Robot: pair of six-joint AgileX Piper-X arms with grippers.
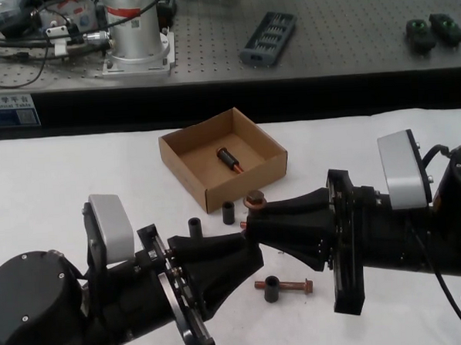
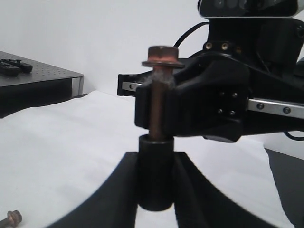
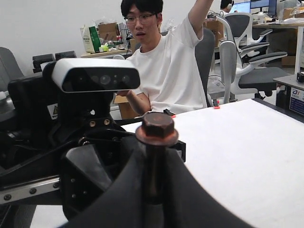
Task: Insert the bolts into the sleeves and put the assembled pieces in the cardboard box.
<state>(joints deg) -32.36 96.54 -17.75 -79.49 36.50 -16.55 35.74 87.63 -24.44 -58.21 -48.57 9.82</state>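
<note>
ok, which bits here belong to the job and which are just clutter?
Job: held bolt, held sleeve, two loose sleeves, loose bolt beside another sleeve on bench, cardboard box, piece inside it.
Clutter: black rack, metal post, cables, two black parts.

Little legible txt.
Blue label [image 1: 8, 109] on rear table [image 1: 324, 44] edge: "Optical Table". Sticker on metal column [image 1: 135, 42]: print too small.

Looks like a lab inside an open office. Shows in the perforated optical table [image 1: 339, 35] strewn with cables [image 1: 7, 41] behind the white-covered desk [image 1: 53, 174]. Shows too in the swivel chairs [image 3: 237, 59] and monitors [image 3: 243, 6] farther back.
</note>
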